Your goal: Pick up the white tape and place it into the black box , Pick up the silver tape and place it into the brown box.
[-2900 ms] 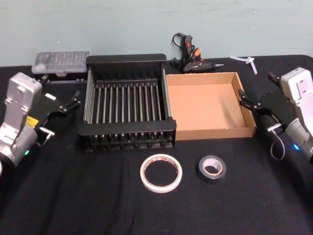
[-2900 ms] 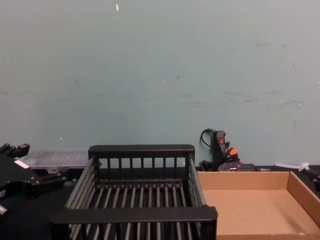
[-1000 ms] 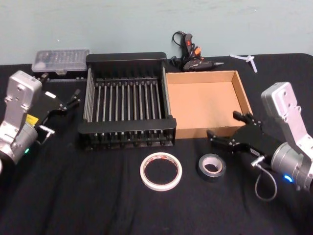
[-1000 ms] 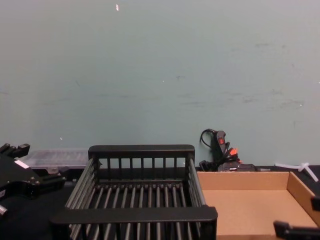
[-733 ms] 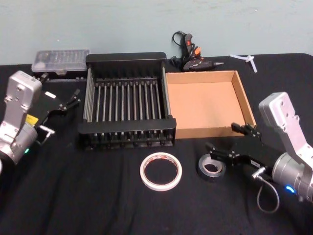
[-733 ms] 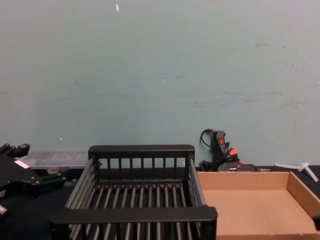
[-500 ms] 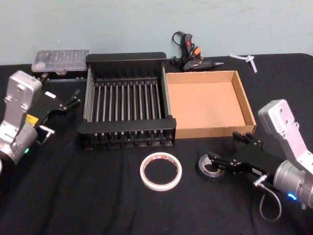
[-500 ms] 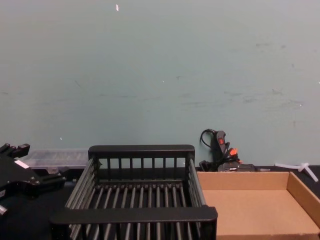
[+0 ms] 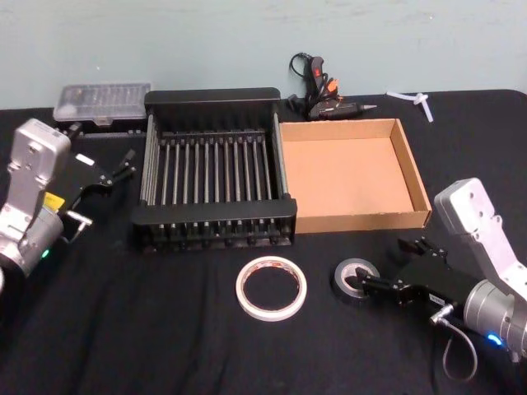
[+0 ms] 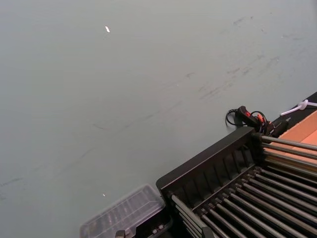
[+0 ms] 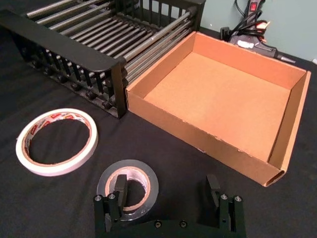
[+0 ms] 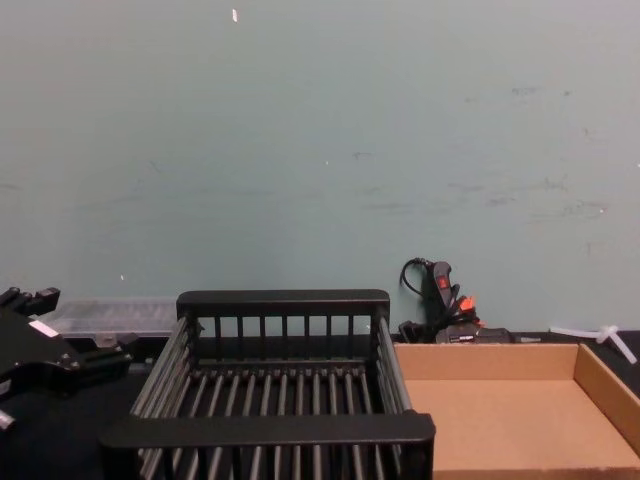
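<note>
Right gripper (image 9: pixel 394 268) low over the black cloth (image 9: pixel 165 337) in front of the brown box (image 9: pixel 416 177), fingers spread wide, one finger (image 11: pixel 120 187) inside the core of the silver tape (image 9: pixel 354 279), nothing clamped. White tape (image 9: pixel 271 289) flat on the cloth just left of the silver roll, in front of the black box (image 9: pixel 212 216). Left gripper (image 9: pixel 123 171) parked beside the crate's left side, fingers apart and empty.

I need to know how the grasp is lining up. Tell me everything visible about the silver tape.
The silver tape is a small dark grey roll with a pale inner core, lying flat on the black tablecloth, near the brown box and beside the white tape. The right pincer is open, one finger reaching into the core, the other outside the roll. Nothing else touches it.
</note>
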Tool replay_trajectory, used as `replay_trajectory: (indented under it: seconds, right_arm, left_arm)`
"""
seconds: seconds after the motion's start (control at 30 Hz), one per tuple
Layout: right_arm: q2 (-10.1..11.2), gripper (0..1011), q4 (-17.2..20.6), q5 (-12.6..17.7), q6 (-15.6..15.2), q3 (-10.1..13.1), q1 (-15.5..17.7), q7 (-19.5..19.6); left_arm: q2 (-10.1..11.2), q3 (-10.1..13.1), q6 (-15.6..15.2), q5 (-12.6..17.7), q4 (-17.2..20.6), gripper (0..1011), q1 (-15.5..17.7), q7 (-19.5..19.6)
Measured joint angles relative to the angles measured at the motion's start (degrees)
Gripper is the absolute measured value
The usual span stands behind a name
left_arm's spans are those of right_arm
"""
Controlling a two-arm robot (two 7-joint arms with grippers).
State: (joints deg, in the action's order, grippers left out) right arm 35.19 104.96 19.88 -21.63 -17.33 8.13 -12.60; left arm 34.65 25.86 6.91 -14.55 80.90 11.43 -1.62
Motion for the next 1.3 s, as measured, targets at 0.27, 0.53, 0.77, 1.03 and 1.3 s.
replay_trajectory:
  seconds: [0.27,0.53,0.77,1.03,1.3]
  right_arm:
    - [-0.85,1000,-0.72,-1.08,-0.76,0.05,-0.21,-0.93]
    - [-2.02,1000,-2.05,-2.21,-1.33,0.01,-0.93,-1.72]
    - [-3.23,1000,-3.38,-3.48,-1.82,0.02,-1.94,-2.41]
    - [-3.36,1000,-3.48,-3.81,-1.79,0.00,-2.07,-2.51]
    - [-3.33,951,-3.46,-3.69,-1.79,-0.01,-2.03,-2.50]
  left_arm:
    - [0.00,0.00,0.00,0.00,0.00,1001,0.00,0.00]
    - [0.00,0.00,0.00,0.00,0.00,1002,0.00,0.00]
    - [0.00,0.00,0.00,0.00,0.00,1002,0.00,0.00]
    - [0.00,0.00,0.00,0.00,0.00,1001,0.00,0.00]
    - [0.00,0.00,0.00,0.00,0.00,1002,0.00,0.00]
